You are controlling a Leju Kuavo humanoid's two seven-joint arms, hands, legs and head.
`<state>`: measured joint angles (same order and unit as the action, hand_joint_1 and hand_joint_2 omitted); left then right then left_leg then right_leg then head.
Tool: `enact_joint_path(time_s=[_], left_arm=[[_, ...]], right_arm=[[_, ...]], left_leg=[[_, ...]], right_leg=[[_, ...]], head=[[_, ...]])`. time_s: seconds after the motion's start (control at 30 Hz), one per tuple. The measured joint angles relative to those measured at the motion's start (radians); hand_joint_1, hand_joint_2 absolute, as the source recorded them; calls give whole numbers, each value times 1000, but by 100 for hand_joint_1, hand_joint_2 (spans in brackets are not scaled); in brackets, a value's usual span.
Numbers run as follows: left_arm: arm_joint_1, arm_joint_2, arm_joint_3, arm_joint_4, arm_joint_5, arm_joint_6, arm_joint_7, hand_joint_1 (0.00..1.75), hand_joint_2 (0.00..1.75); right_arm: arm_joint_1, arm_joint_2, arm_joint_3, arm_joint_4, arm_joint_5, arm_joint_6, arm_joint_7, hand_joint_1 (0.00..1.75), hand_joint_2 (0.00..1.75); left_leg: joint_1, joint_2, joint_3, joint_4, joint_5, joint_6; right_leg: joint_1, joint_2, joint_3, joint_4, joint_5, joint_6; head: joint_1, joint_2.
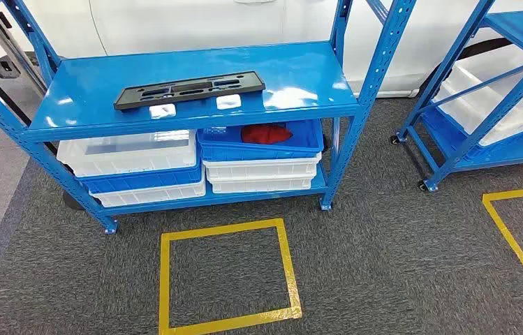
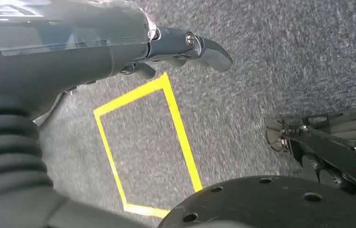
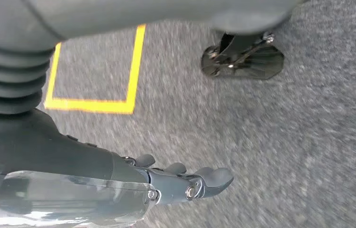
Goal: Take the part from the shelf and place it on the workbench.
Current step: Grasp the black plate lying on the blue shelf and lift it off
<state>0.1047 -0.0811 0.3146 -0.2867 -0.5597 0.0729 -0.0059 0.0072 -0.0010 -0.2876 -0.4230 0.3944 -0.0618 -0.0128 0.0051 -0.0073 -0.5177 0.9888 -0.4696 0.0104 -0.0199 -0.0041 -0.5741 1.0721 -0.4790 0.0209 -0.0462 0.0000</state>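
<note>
1. Black, flat, elongated plastic part [image 1: 190, 90] with several cut-out slots lies on the top board of the blue steel shelf [image 1: 300, 70]; its long axis runs across the shelf, the right end angled slightly toward the back.
2. Two small white pads [image 1: 163, 110] sit on the board just in front of the part, the second [image 1: 228, 102] to the right of the first.
3. Lower level of the shelf, head view: stacked white and blue plastic bins [image 1: 140, 171] at left; at right a blue bin [image 1: 262, 143] holding a red object [image 1: 267, 132], set on further white bins [image 1: 262, 174].
4. Yellow tape square [image 1: 227, 276] marks the grey carpet [image 1: 384, 251] in front of the shelf; a second blue shelf [image 1: 482, 132] with white bins stands at right, with another tape outline [image 1: 517, 230] before it.
5. Left wrist view: the left hand [image 2: 176, 50] hangs above the carpet and the tape square [image 2: 142, 142], fingers loosely curved and apart, holding and touching nothing.
6. Right wrist view: the right hand [image 3: 185, 178] hangs likewise over the carpet near a corner of tape [image 3: 95, 102], fingers slightly curved, separated, empty.
7. Head view presents the shelf and the part; the wrist views present the hands and the floor.
</note>
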Motion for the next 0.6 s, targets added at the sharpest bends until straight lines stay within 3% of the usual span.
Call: enact_joint_path(time_s=[0.07, 0.2, 0.23, 0.27, 0.33, 0.4, 0.43, 0.47, 0.53, 0.6], left_arm=[[-6, -4, 16, 1, -26, 3, 0, 0, 0], [-29, -15, 69, 4, -131, 13, -1, 0, 0], [-35, -18, 84, 5, -156, 16, -1, 0, 0], [-41, -21, 99, 7, -180, 18, -1, 0, 0], [-53, -28, 128, 11, -228, 22, 0, 0, 0], [-64, -35, 155, 15, -273, 25, 0, 0, 0], [-68, -39, 169, 17, -297, 27, 0, 0, 0], [-73, -42, 182, 19, -320, 29, 0, 0, 0], [-84, -47, 209, 22, -365, 34, 0, 0, 0], [-99, -53, 232, 25, -407, 38, 1, 0, 0]], right_arm=[[-9, -1, -10, 3, 22, -2, -4, 0, 0], [-39, -4, -33, 11, 121, -8, -21, 0, 0], [-47, -4, -37, 13, 147, -8, -25, 0, 0], [-58, -4, -40, 16, 173, -8, -31, 0, 0], [-78, -5, -47, 22, 225, -7, -41, 0, 0], [-97, -5, -52, 30, 277, -7, -53, 0, 0], [-106, -5, -54, 34, 304, -6, -59, 0, 0], [-116, -5, -54, 37, 330, -6, -66, 0, 0], [-139, -4, -55, 44, 383, -4, -82, 0, 0], [-164, -1, -54, 50, 436, 2, -103, 0, 0]], left_leg=[[-4, 0, -4, 8, -5, -6], [-6, 0, -10, 19, -13, -24], [-4, 1, -18, 39, -27, -30], [-2, 1, -35, 78, -51, -35], [1, 1, -97, 208, -116, -43], [4, 2, -146, 304, -141, -46], [4, 2, -145, 297, -124, -45], [4, 2, -125, 249, -89, -41], [1, 3, -61, 104, -18, -27], [-6, 4, -30, 24, 6, -15]], right_leg=[[2, 2, 8, -22, 1, -7], [6, 3, 13, -45, 5, -33], [4, 2, 13, -48, 7, -39], [2, 1, 12, -50, 9, -44], [3, -1, 10, -50, 10, -49], [5, -2, 11, -49, 10, -49], [6, -2, 12, -49, 9, -49], [6, -1, 14, -49, 9, -49], [9, -1, 16, -49, 8, -45], [9, -1, 14, -49, 9, -35]], head=[[0, 0], [0, 0], [0, 0], [0, 0], [0, 0], [0, 0], [0, 0], [0, 0], [0, 0], [0, 0]])
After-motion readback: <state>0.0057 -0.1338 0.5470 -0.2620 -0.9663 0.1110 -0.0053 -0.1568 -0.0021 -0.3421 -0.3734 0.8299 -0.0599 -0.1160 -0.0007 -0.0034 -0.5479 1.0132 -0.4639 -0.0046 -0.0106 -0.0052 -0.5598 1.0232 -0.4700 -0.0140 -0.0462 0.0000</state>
